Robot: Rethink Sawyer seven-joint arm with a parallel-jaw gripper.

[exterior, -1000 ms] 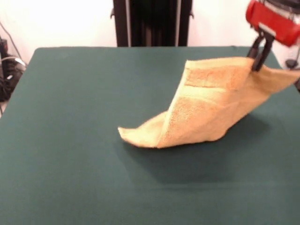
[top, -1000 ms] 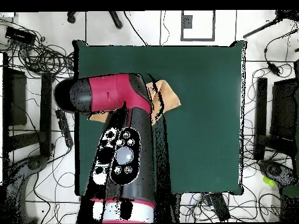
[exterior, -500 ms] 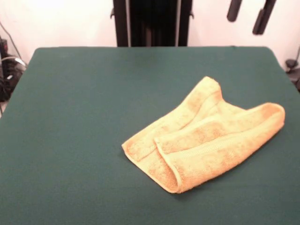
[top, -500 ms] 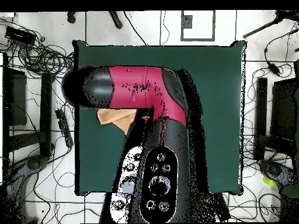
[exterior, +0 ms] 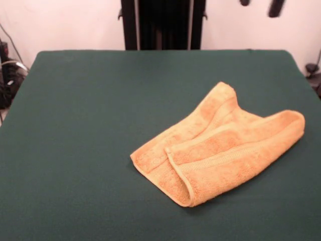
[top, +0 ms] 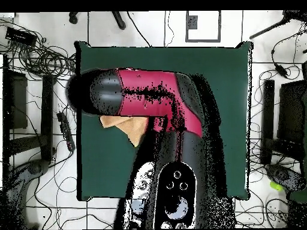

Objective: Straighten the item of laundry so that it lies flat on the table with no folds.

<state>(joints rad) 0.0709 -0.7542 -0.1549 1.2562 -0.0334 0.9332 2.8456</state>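
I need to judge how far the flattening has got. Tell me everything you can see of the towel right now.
The towel is orange-tan terry cloth with hemmed edges and a flat woven band. It lies released on the green table, folded over itself in a loose, rumpled V, not flat. Only the table touches it. The gripper is apart from it, high at the picture's top edge. In the overhead view the arm covers most of it.

A white wall (exterior: pixel 65 25) stands behind the jaws. Black cables (exterior: pixel 9 75) bunch well off to the picture's left and lower down. Seen from above, tangled wires (top: pixel 36 51) sprawl over a pale tiled floor (top: pixel 270 42), where a small green object (top: pixel 277 185) also lies.
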